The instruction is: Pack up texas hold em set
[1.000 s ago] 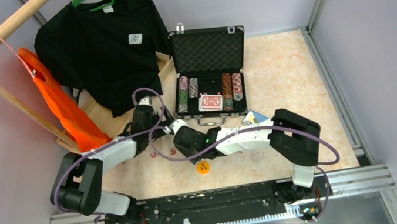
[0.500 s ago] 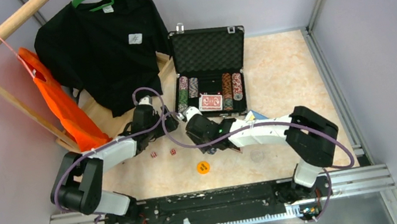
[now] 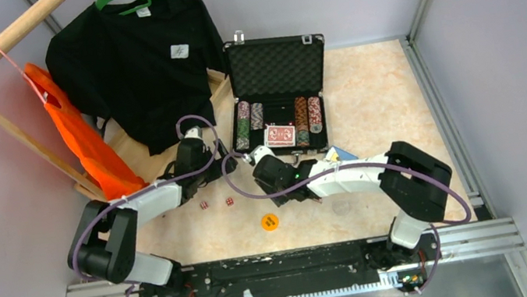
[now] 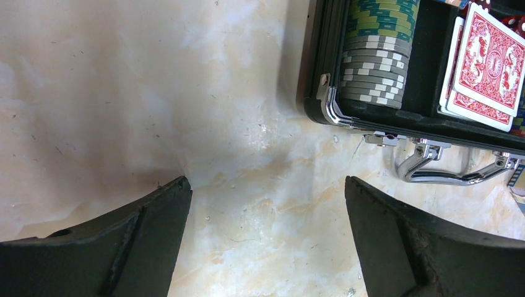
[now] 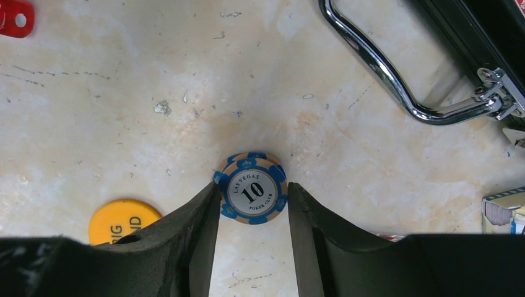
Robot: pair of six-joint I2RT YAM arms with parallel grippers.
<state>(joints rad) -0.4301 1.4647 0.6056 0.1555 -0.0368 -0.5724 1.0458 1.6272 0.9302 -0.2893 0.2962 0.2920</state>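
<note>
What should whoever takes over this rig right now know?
Right gripper: shut on a blue-and-orange striped poker chip marked 10, near the silver handle of the open black foam-lidded case.
Left gripper: open, empty, over the table beside the case.
Done: chip rows and red-backed cards sit in the case.
Left: the held chip, two red dice, orange round token, then shut the case.

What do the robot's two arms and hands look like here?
Left arm and right arm alike: white link shells between bulky black joint housings, a loose lilac cable looping along each. The left hand and right hand each have two matte black, wedge-shaped fingers, slightly scuffed.
</note>
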